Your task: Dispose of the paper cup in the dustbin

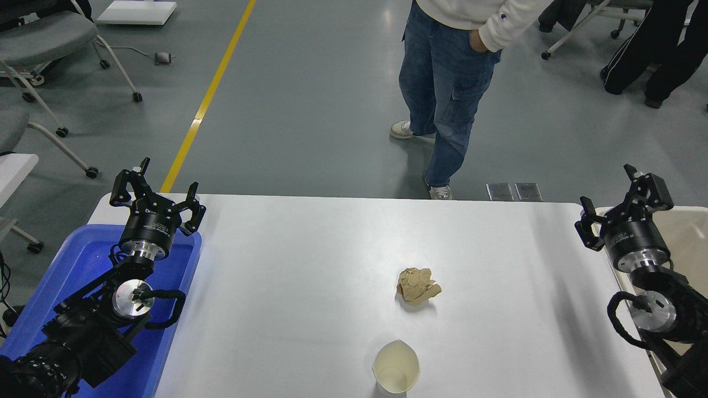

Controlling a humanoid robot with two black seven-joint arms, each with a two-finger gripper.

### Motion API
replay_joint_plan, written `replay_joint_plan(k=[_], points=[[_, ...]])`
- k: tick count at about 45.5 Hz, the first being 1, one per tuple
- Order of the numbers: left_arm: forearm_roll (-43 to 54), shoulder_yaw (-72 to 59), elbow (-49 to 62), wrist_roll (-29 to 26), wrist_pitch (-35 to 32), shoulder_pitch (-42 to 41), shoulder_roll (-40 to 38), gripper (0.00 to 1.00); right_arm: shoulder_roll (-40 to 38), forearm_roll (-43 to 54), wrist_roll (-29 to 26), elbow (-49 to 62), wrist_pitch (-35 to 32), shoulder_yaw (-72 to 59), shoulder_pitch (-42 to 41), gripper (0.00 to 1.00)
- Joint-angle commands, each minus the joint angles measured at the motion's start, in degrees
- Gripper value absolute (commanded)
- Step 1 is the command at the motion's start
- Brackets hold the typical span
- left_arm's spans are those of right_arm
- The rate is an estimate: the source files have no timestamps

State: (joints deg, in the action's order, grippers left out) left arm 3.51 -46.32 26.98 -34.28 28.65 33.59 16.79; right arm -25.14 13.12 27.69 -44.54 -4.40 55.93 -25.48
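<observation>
Two tools hang spread and empty: the left tool (156, 190) parked over the blue tub (83, 260), the right tool (622, 202) above the dustbin (688, 232) at the worktop's (310, 287) right edge. The paper cup (396, 366) stands upright at the near edge, mouth up, long axis vertical, its pinched rim pointing far. A crumpled paper ball (418, 284) lies just beyond. Best to reach low from the right and clamp the cup's wall gently, clear of the ball.
</observation>
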Motion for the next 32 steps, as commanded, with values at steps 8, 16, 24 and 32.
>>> replay_joint_plan(k=[8, 16, 24, 32], points=[[0.0, 0.0, 0.0, 0.0, 0.0, 0.0, 0.0, 1.00, -0.2, 0.2, 0.0, 0.2, 0.2, 0.1, 0.2, 0.99], [0.0, 0.0, 0.0, 0.0, 0.0, 0.1, 0.0, 1.00, -0.4, 0.2, 0.1, 1.0, 0.1, 0.1, 0.2, 0.99], [0.0, 0.0, 0.0, 0.0, 0.0, 0.1, 0.0, 1.00, -1.1, 0.2, 0.1, 1.2, -0.1, 0.1, 0.2, 0.99], [0.0, 0.0, 0.0, 0.0, 0.0, 0.0, 0.0, 1.00, -1.2, 0.2, 0.1, 1.3, -0.2, 0.0, 0.2, 0.99]])
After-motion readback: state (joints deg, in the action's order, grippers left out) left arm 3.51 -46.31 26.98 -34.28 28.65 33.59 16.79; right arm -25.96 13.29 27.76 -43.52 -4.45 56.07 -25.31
